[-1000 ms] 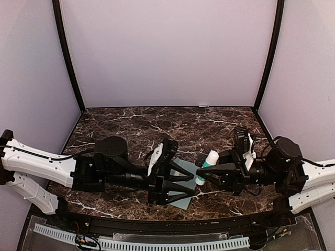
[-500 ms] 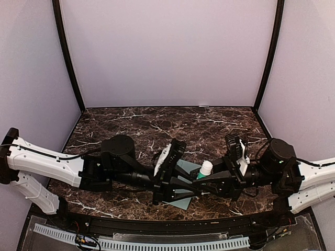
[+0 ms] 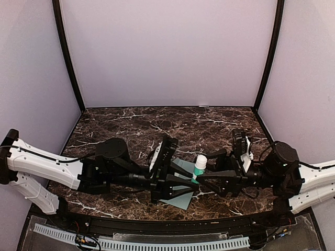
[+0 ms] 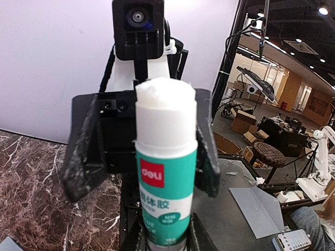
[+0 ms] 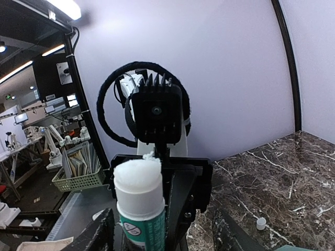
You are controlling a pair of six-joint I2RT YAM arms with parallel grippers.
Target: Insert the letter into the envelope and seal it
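Observation:
A green-and-white glue stick stands upright, uncapped, with white glue showing at its top. My left gripper is shut on its base, and in the left wrist view its fingers clamp the tube. My right gripper is open, with its fingers spread either side of the stick and not touching it. The pale teal envelope lies flat on the table, partly hidden under my left gripper. The letter is not in view.
The table is dark marble, enclosed by purple walls with black corner posts. A small white cap lies on the marble beside the left arm. Both arms meet at the table's near middle.
The glue stick has shifted a little left. My right gripper, closed around it a second ago, has opened, leaving the stick in my left gripper.

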